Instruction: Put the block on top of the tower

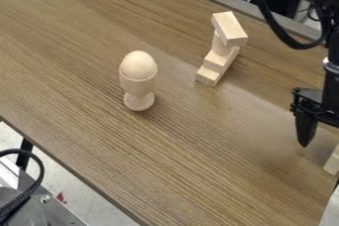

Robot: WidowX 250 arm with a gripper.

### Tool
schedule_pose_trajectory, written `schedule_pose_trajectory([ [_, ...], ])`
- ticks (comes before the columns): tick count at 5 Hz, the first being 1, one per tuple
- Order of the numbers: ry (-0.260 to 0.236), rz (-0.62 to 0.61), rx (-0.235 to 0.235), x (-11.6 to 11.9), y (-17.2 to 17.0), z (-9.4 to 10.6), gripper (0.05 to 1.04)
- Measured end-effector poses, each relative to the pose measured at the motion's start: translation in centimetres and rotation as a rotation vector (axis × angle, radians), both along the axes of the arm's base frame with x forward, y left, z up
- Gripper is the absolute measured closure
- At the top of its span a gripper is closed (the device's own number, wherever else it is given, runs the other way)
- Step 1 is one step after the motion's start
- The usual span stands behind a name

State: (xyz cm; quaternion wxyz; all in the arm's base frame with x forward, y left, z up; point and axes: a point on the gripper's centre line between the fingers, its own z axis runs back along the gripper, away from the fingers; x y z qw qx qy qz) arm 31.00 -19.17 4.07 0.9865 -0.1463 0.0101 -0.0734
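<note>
Black gripper (309,113), one block (333,163), one tower (218,60), one egg (138,65) in cup (138,87)

Wooden egg (138,63) in wooden cup (138,85)

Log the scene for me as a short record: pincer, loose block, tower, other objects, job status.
pincer: black gripper, at the right edge of the view, right of the tower
loose block: pale wooden block, cut off by the right edge, lower in view than the pincer
tower: stepped blocks at the bottom, round piece above, oblong block on top
other objects: egg-shaped piece in a footed cup, left of the tower
surface: wood-grain table
job status: loose block apart from the tower
</note>
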Motion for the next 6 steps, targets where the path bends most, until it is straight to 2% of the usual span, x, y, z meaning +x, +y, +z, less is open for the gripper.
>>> schedule_pose_trajectory([
  [1, -0.048, -0.001, 0.073, -0.1, 0.1, -0.7, 0.083],
  [2, -0.084, -0.018, 0.213, -0.2, 0.6, -2.0, 0.083],
  [3, -0.093, -0.019, 0.280, 0.1, 0.7, -2.1, 0.083],
  [4, -0.106, -0.008, 0.306, 0.5, 1.0, -2.2, 0.108],
  [5, -0.112, 0.028, 0.288, 0.5, 1.0, -2.3, 0.376],
  [6, -0.117, 0.050, 0.245, 0.5, 1.1, -2.2, 0.676],
])
